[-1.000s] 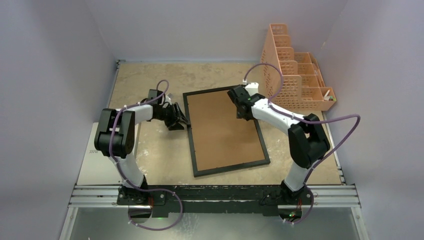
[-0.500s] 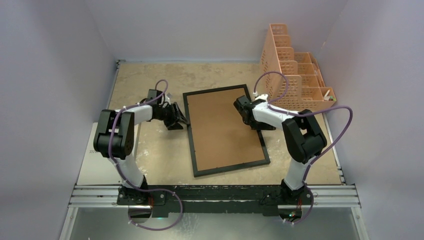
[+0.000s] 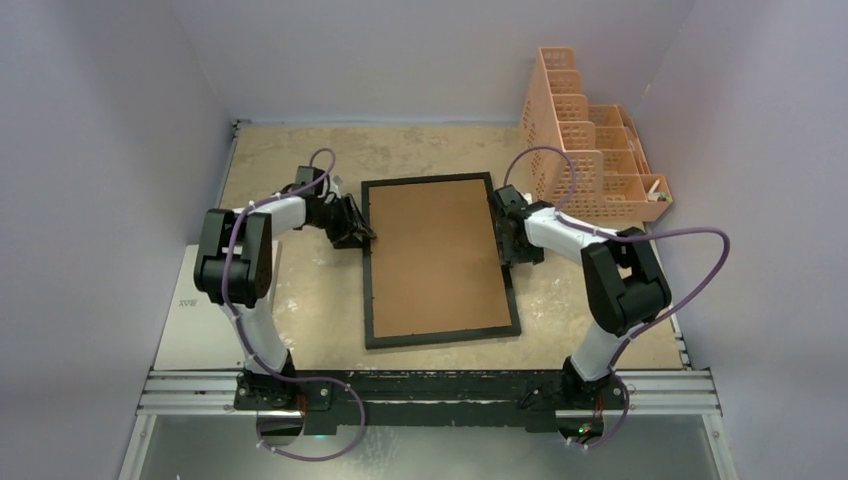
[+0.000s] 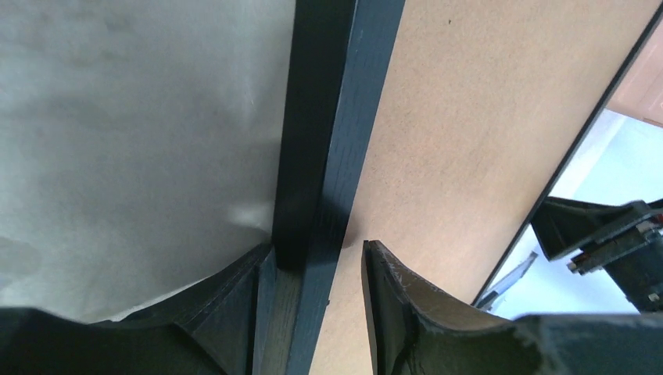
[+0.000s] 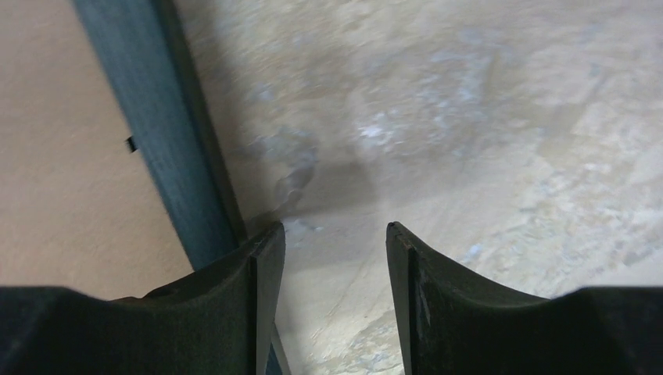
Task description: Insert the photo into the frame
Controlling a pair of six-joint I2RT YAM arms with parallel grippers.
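Left gripper (image 4: 313, 258) straddles the matte rail of the thin black rectangular frame (image 3: 367, 280), smooth brown board back (image 3: 438, 255) up; right gripper (image 5: 335, 234) spread, beside it over mottled tabletop (image 5: 485, 117).

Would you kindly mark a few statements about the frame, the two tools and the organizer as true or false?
1. The frame lies with its brown board back facing up. True.
2. The photo lies on the table beside the frame. False: no photo shows in any view.
3. The left tool straddles the frame's left rail. True.
4. The right tool has the frame's right rail between its fingers. False: only bare table shows between them, and the rail runs beside one finger.
5. The peach organizer stands at the table's near left corner. False: it stands at the far right.
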